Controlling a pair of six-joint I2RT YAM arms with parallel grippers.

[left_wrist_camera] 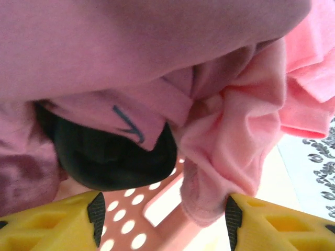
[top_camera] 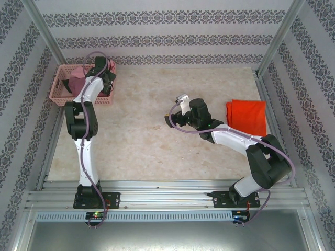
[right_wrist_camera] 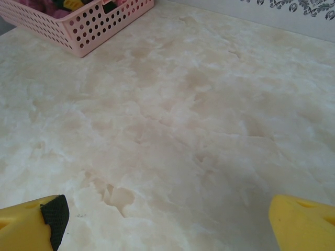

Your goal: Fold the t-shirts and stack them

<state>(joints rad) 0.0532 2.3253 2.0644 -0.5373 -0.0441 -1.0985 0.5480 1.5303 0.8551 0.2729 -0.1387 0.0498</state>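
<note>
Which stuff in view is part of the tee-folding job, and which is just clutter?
Job: salmon-pink tee, in the basket at the left gripper; orange-red tee, flat on the table, right side.
Also job: black garment and maroon garment, both in the basket.

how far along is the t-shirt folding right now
Done: the orange-red t-shirt lies folded on the table at right. In hand: the left gripper is in the pink basket, jaws apart at a bunch of the salmon-pink t-shirt, no firm grip evident. The right gripper hangs open over bare table. Left: lift the pink one out, fold it, stack it on the orange, then do the same with the black and maroon ones.
</note>
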